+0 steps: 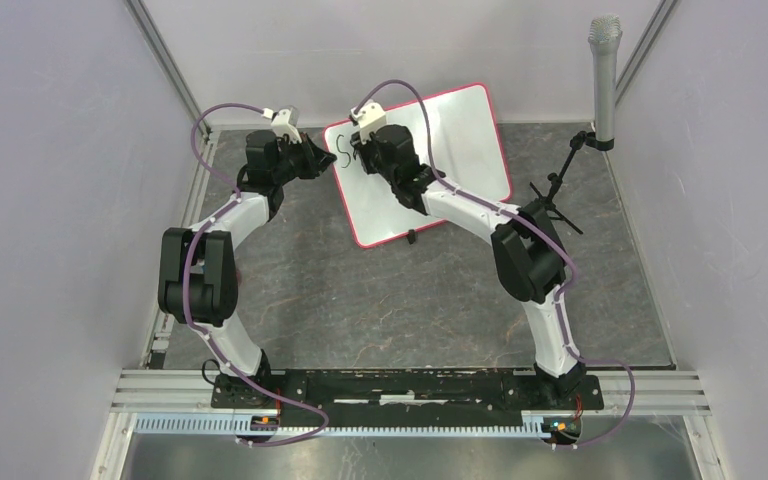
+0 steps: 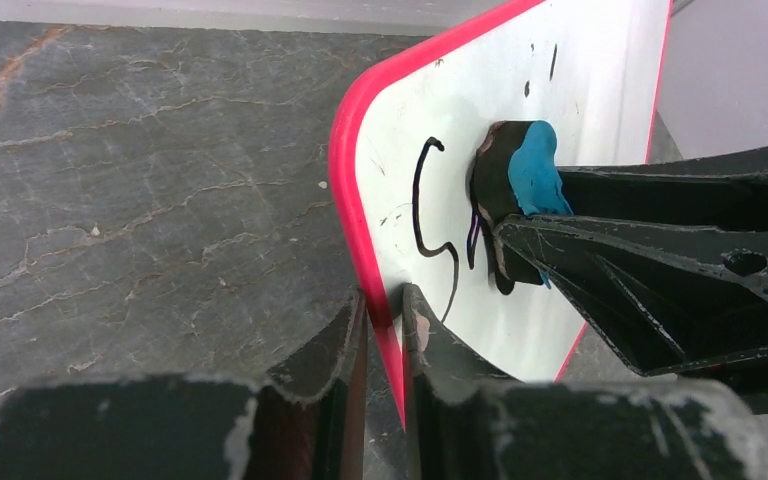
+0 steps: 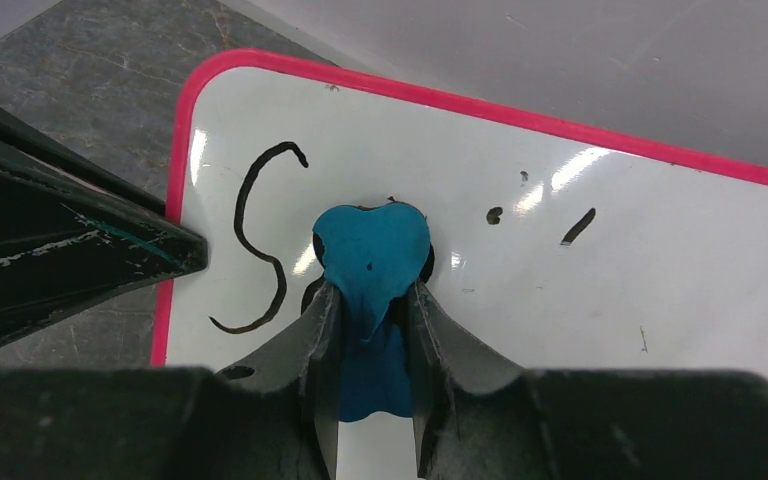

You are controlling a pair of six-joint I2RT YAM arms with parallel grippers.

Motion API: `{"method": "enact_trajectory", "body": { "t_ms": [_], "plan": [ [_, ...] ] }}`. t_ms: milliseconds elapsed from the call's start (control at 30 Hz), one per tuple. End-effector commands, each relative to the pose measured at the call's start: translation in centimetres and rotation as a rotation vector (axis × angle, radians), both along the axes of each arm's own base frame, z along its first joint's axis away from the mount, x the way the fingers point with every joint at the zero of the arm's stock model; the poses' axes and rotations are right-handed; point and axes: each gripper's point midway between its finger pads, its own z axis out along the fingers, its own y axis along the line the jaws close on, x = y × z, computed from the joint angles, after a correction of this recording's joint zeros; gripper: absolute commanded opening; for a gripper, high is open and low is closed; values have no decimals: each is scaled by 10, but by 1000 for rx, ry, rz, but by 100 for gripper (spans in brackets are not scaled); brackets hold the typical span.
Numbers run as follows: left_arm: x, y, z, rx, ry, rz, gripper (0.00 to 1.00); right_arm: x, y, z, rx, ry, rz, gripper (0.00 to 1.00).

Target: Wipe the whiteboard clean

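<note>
From above, the whiteboard (image 1: 470, 140) stands propped at a slant on the far middle of the table (image 1: 290, 290), with a small black foot (image 1: 412, 237) at its near edge. The left gripper (image 1: 322, 158) sits at the board's left edge. The right gripper (image 1: 361, 152) is over the board's upper left corner. Whether either is clamped cannot be read from here.

The left wrist view settles one: the left gripper is pinched onto the board's pink frame (image 2: 338, 180), one finger in front and one behind. This view also shows the eraser (image 2: 530, 175) pressed against the white face, just right of a black S-shaped stroke (image 2: 430, 225).

The right wrist view shows the right gripper clenched on the blue eraser. Right of the eraser on the board are a few small marks (image 3: 578, 226) that the top view does not resolve.

The board looks thin, stiff and light, with a glossy, slippery face. On its feet it would likely slide or tip under a push, so the frame edge seems the sound place to hold it.
</note>
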Motion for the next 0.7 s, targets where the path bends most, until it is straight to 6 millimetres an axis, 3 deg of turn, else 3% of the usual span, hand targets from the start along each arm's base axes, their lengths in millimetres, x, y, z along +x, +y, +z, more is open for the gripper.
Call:
{"method": "enact_trajectory", "body": {
  "t_ms": [0, 233, 367, 500, 667],
  "plan": [
    [-1, -5, 38, 50, -152, -39, 2, 21, -20, 16, -12, -34, -72, 0],
    [0, -5, 39, 47, -155, -39, 2, 51, -85, 18, 0, -13, -212, 0],
    [-1, -5, 39, 46, -153, -40, 2, 55, -105, 16, 16, -3, -248, 0],
    [0, -6, 39, 45, -153, -42, 2, 48, -87, 13, 7, 0, -205, 0],
    [-1, -6, 39, 46, -154, -41, 2, 22, -34, 10, -25, -20, -111, 0]
  ]
}}
